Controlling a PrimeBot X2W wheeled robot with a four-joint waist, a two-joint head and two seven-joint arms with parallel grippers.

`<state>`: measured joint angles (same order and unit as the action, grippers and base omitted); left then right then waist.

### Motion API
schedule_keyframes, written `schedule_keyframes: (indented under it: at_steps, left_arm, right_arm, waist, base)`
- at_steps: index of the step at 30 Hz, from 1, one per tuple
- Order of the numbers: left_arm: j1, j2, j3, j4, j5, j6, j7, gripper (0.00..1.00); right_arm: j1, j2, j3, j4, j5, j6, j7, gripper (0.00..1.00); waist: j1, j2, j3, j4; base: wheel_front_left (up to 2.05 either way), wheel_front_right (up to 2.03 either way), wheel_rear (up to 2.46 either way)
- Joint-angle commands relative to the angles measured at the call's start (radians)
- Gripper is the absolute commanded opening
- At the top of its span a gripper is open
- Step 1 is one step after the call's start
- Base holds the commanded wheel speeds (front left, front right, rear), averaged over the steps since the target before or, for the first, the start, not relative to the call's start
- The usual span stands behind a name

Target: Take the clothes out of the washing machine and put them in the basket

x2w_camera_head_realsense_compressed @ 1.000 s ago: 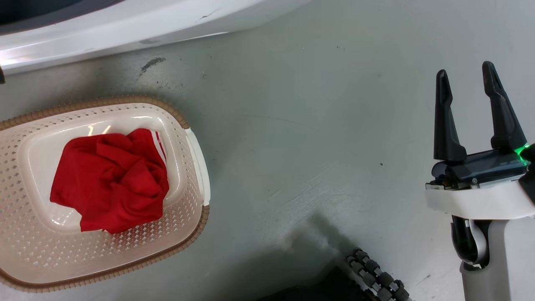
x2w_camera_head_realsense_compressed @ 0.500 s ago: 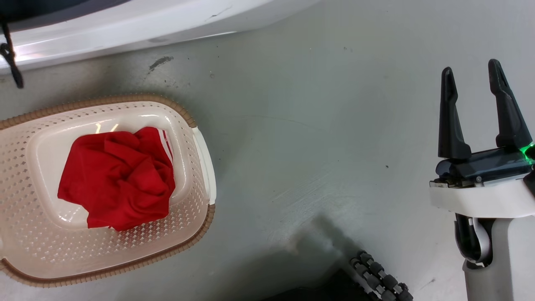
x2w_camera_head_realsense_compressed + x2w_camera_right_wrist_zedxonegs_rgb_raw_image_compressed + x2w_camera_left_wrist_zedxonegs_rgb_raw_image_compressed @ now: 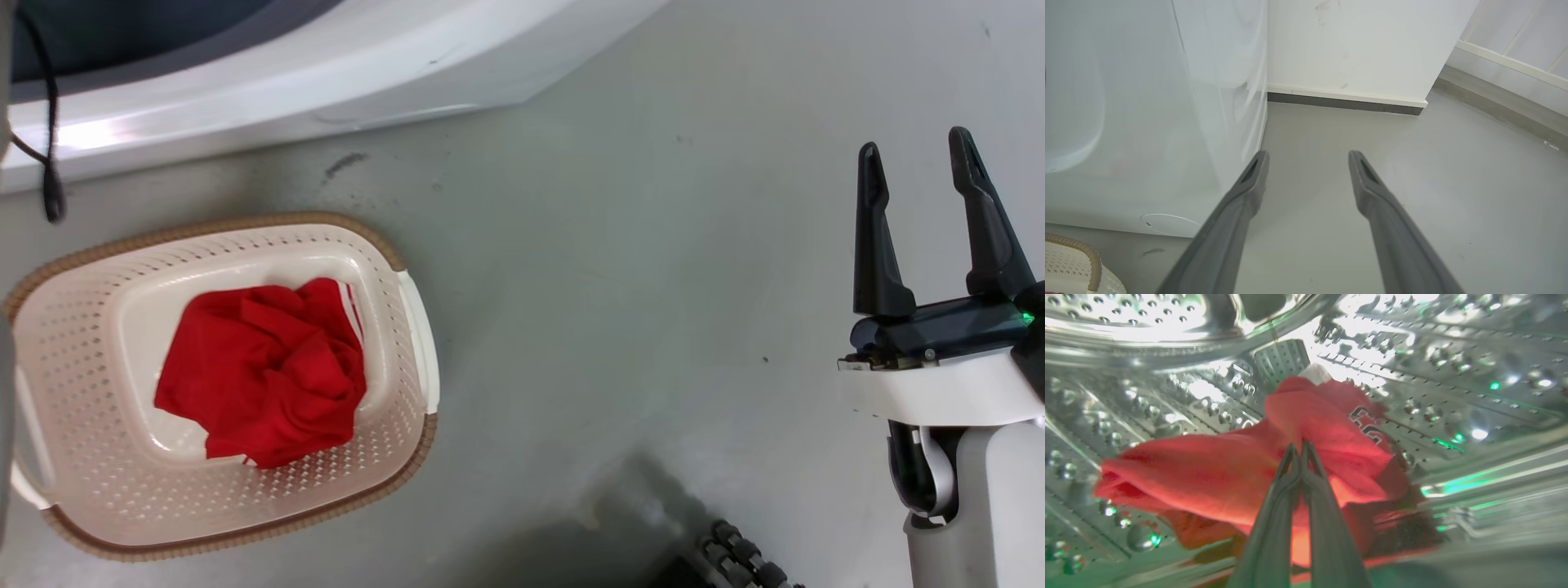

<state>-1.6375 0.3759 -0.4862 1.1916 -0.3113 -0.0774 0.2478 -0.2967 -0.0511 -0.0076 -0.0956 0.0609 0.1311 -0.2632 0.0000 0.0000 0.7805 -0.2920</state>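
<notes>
Down on the grey floor (image 3: 612,286) sits the basket (image 3: 98,498), just in front of the white base of the washing machine (image 3: 326,73), with one crumpled red garment (image 3: 265,371) lying in its middle, a bit of white stripe showing at its edge. A black cable (image 3: 51,122) hangs at the far left. Off to the right, well apart from the basket, the right gripper (image 3: 914,144) hangs over bare floor, fingers spread and empty. Looking along the left arm, the left gripper (image 3: 1300,446) is inside the steel drum (image 3: 1453,355), its fingers pressed together on a fold of the red jersey (image 3: 1331,428), whose black-and-white number shows just beyond the tips. Along the right arm, the two fingers stand wide with nothing between them, the washing machine's side to their left, a white wall (image 3: 1351,41) ahead, and a corner of the basket low in the left.
</notes>
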Motion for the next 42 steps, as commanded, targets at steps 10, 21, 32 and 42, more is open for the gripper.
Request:
schedule_keyframes:
  at_steps: [10, 21, 32, 42]
  left_arm:
    - [0.151, -0.040, 0.003, -0.012, -0.046, -0.026, -0.196, 0.00]
    - [0.316, -0.091, -0.013, 0.004, -0.088, -0.046, -0.374, 0.00]
    - [0.489, -0.107, -0.021, -0.059, -0.143, -0.051, -0.502, 0.00]
    - [0.677, -0.087, -0.006, -0.280, -0.139, -0.029, -0.515, 0.00]
  right_arm:
    - [0.042, 0.001, -0.011, 0.021, -0.044, -0.001, -0.002, 1.00]
    - [0.082, 0.002, -0.013, 0.042, -0.083, -0.001, -0.002, 1.00]
    - [0.137, 0.002, -0.017, 0.058, -0.094, -0.001, -0.002, 1.00]
    - [0.196, 0.001, -0.019, 0.074, -0.105, -0.001, -0.002, 1.00]
  waist:
    - [0.0000, 0.0000, -0.144, 0.079]
    - [0.0000, 0.0000, -0.269, 0.137]
    - [0.0000, 0.0000, -0.387, 0.166]
    - [0.0000, 0.0000, -0.509, 0.198]
  base:
    - [0.00, 0.00, 0.00]
    - [0.00, 0.00, 0.00]
    - [0.00, 0.00, 0.00]
    - [0.00, 0.00, 0.00]
